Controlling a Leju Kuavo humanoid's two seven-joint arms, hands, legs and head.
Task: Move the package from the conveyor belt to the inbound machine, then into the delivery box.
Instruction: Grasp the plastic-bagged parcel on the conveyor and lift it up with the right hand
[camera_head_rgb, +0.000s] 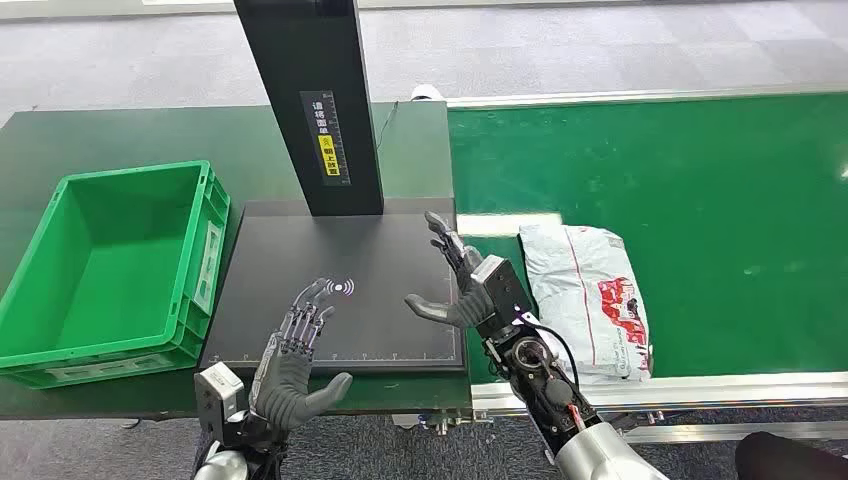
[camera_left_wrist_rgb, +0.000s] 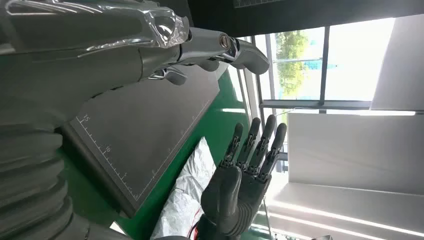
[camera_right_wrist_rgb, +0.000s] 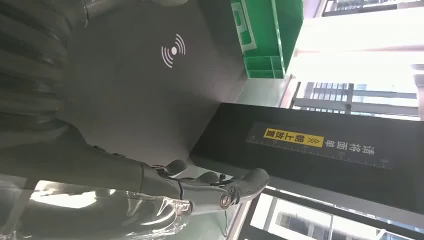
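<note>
On the belt: package (camera_head_rgb: 590, 300), a white plastic mailer with red print, lies flat on the green belt (camera_head_rgb: 720, 200), close to its near edge and beside the scanner plate (camera_head_rgb: 340, 290).
Package from right hand: it sits just to the right of the right hand (camera_head_rgb: 462, 285), on the outer side of the wrist; the hand is over the plate's right edge, not over the package.
Long axis: runs roughly away from the robot, near to far, slightly slanted, so its long side faces the right hand.
Right hand: open, fingers straight and spread, thumb out, holding nothing.
Left hand: the left hand (camera_head_rgb: 300, 350) is open above the plate's near left part, fingers extended, holding nothing.
Nearer hand: the right, by a wide margin; the left is well apart, across the plate.
Box: green box (camera_head_rgb: 110, 270) stands empty on the table, left of the plate.
Coming move, as I judge it: the right hand must swing rightward onto the package.
</note>
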